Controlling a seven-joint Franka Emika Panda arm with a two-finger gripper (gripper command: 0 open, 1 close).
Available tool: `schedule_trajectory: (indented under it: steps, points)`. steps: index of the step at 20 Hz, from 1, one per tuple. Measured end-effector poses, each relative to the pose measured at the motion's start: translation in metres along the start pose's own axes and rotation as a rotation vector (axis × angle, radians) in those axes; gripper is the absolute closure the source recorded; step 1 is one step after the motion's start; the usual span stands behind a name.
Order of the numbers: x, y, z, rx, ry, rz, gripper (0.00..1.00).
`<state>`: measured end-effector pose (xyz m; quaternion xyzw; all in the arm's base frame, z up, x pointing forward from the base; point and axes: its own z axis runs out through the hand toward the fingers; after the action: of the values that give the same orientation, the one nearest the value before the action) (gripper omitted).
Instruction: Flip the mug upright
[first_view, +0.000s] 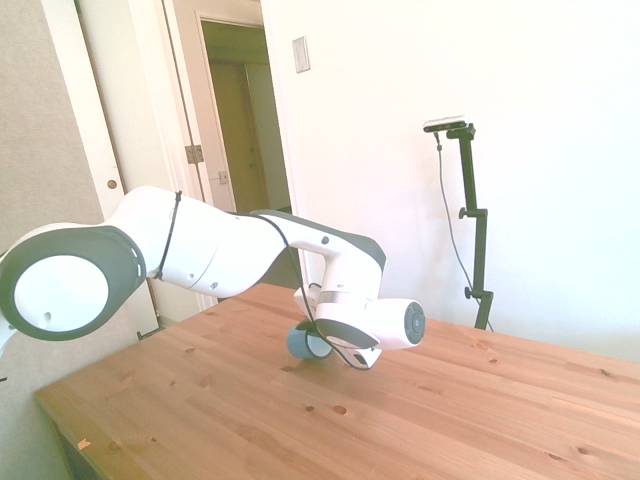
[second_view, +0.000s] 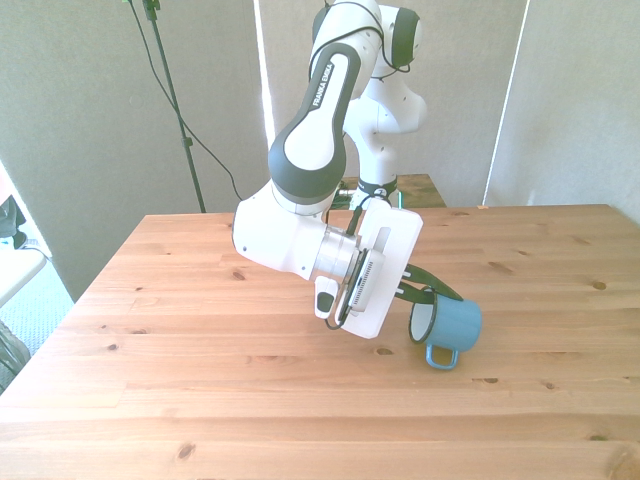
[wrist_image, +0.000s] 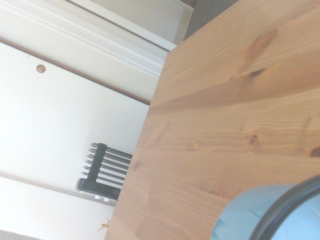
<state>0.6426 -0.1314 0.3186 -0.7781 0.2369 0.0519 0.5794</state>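
Note:
The small blue mug (second_view: 452, 322) is tipped on its side in the front view, right of the table's middle, with its dark rim facing the gripper and its loop handle (second_view: 441, 357) pointing down at the wood. My gripper (second_view: 437, 292) reaches in sideways from the front view's left and is shut on the mug's upper rim. In the side view only a part of the mug (first_view: 302, 345) shows behind the white hand. The wrist view has the mug's (wrist_image: 250, 217) blue wall and dark rim close up and blurred.
The wooden table (second_view: 200, 400) carries nothing else that I can see. Its edge shows in the wrist view, with a white door beyond it. In the side view a doorway and white walls lie behind the table.

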Motion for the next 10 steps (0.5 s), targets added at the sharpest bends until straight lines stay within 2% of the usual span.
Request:
schedule_trajectory:
  steps: [10]
  points:
    - [-0.015,-0.023,-0.005,0.006,-0.005,-0.042,1.0]
